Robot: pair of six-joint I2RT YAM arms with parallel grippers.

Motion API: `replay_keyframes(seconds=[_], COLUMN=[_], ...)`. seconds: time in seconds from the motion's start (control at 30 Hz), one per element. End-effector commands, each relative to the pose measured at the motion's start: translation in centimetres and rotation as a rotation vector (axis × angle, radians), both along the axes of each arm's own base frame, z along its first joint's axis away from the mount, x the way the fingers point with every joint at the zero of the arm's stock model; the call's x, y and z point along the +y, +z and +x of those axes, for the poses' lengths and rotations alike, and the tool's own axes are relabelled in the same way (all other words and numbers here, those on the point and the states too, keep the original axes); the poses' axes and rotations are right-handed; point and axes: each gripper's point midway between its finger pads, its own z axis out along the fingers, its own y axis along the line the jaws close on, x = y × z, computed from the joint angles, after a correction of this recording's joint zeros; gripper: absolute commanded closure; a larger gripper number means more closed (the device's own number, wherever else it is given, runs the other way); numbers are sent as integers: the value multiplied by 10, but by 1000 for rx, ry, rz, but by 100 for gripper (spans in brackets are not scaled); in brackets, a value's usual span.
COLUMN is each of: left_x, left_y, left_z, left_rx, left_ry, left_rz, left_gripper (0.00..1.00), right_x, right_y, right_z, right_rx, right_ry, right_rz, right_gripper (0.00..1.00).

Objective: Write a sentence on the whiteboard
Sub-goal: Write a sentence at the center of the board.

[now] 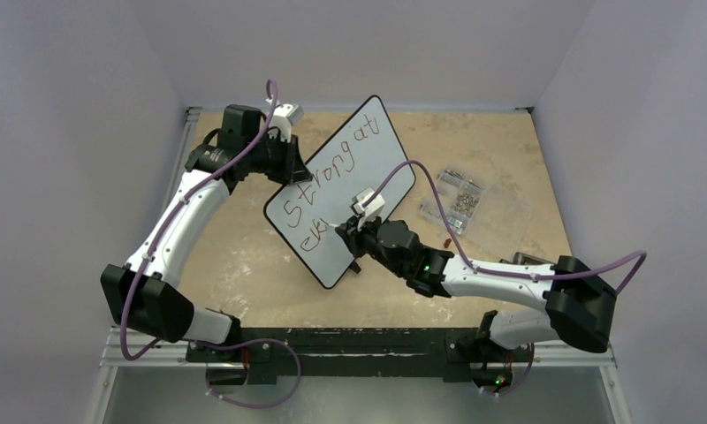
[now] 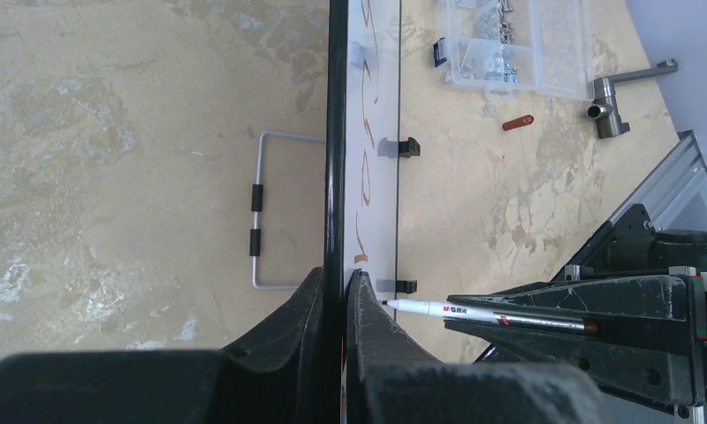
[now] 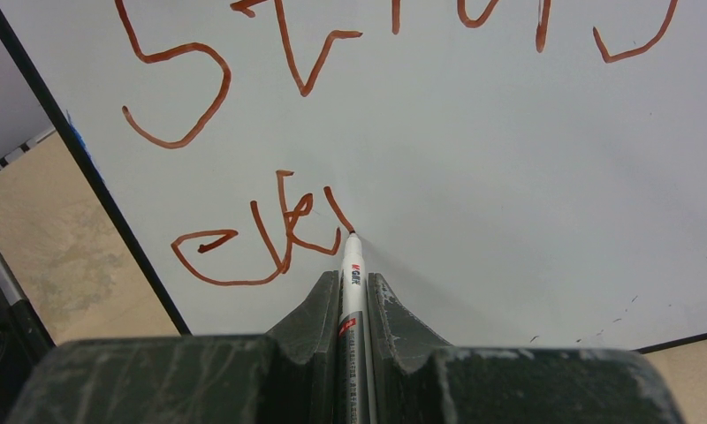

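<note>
My left jaws clench the whiteboard [image 3: 509,177] by its rim, right jaws grip the marker [image 3: 353,265], tip just ahead touching the sentence [image 3: 284,221]; pressing harder could twist the board loose

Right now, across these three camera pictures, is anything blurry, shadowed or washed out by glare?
Top external view: soft, even light, with the whiteboard bright but free of glare. Left wrist view: the left gripper, close to the lens, looks dark and soft, and the table beyond is sharper. Right wrist view: the sentence is crisp, the marker casts a faint shadow beside its tip, and the right gripper is dark and soft.
</note>
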Motion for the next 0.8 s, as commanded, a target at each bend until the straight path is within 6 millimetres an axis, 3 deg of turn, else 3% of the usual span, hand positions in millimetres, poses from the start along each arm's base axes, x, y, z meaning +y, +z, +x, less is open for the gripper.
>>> replay_keyframes(seconds=[0.0, 0.43, 0.77], left_x=[28, 27, 27], left_y=[2, 2, 2], left_z=[14, 14, 13], left_rx=[-95, -95, -95], left_ry=[74, 73, 71], left_rz=[129, 128, 126], left_gripper=[100, 100, 100], right_x=[-5, 15, 20], right_y=[-3, 34, 47], right_z=[-1, 5, 13], right_rx=[15, -33, -56], right_ry=[-8, 25, 11], right_rz=[-9, 45, 41], right_gripper=[100, 100, 100])
